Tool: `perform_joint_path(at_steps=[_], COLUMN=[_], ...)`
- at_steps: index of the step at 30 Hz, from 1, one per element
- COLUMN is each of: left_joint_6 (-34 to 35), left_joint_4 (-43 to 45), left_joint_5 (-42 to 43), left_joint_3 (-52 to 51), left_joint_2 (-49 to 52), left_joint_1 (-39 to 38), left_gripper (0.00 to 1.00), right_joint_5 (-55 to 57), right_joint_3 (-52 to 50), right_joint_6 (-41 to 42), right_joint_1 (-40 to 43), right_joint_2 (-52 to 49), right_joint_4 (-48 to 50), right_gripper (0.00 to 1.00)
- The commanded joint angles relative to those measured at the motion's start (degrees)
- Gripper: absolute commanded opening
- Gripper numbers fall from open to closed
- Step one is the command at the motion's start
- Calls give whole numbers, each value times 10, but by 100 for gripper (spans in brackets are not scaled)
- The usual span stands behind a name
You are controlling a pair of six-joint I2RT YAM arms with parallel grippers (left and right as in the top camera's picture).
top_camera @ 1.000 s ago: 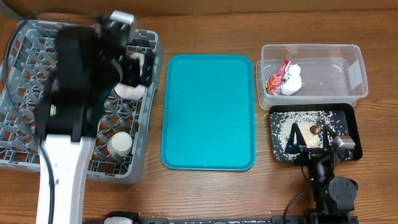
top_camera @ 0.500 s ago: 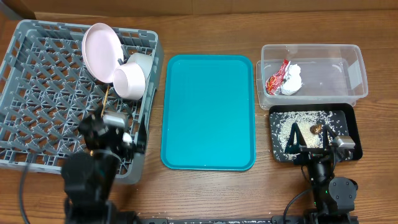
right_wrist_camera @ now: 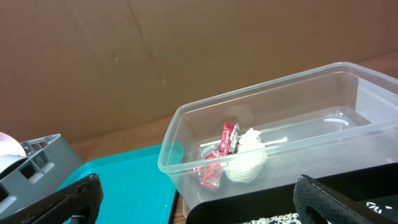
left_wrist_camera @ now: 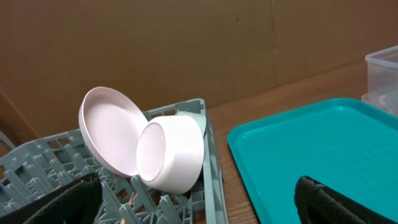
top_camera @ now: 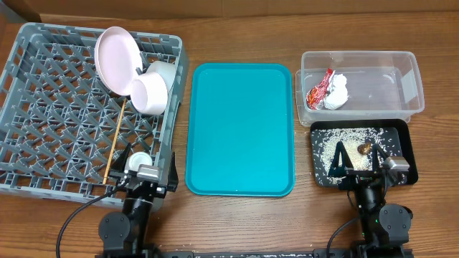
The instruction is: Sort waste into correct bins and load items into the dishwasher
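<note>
The grey dishwasher rack [top_camera: 43,93] holds a tilted white plate [top_camera: 115,57], two bowls [top_camera: 149,94] on edge, chopsticks [top_camera: 115,140] and a small cup [top_camera: 138,161]. My left gripper [top_camera: 147,166] rests open and empty at the rack's near right corner, facing the plate [left_wrist_camera: 106,134] and bowl [left_wrist_camera: 171,152]. The clear tub [top_camera: 401,79] contains the red wrapper [top_camera: 319,89] and white tissue [top_camera: 337,92]. Rice [top_camera: 330,150] and a brown bit [top_camera: 364,148] lie in the black tray [top_camera: 398,143]. My right gripper [top_camera: 357,163] is open and empty at that tray's near edge.
A teal serving tray [top_camera: 240,129] lies bare between the rack and the bins. Both arm bases sit at the table's front edge. A brown cardboard wall stands behind the table in both wrist views.
My left arm has pulled back from over the rack's far part to the table's front edge, uncovering the plate and bowls. The right arm has not moved.
</note>
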State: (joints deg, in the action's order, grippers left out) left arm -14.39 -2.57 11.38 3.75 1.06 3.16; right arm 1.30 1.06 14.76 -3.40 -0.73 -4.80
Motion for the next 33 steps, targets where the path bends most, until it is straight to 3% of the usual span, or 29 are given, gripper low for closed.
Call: perform_joint_path(at_steps=[1, 6, 33], left_joint_6=[-15, -19, -9], left_joint_4=[27, -11, -7], left_joint_5=[1, -2, 1], left_joint_3=[-28, -35, -35], left_joint_2=[-9, -9, -8], left_joint_1=[7, 7, 7], left_gripper=[100, 100, 100], right_joint_5=[-1, -1, -1], right_joint_3=[-6, -6, -6], right_joint_6=[2, 2, 2], right_joint_1=[2, 2, 2], right_joint_2=[6, 6, 6], right_joint_4=[2, 2, 2], right_gripper=[100, 100, 100])
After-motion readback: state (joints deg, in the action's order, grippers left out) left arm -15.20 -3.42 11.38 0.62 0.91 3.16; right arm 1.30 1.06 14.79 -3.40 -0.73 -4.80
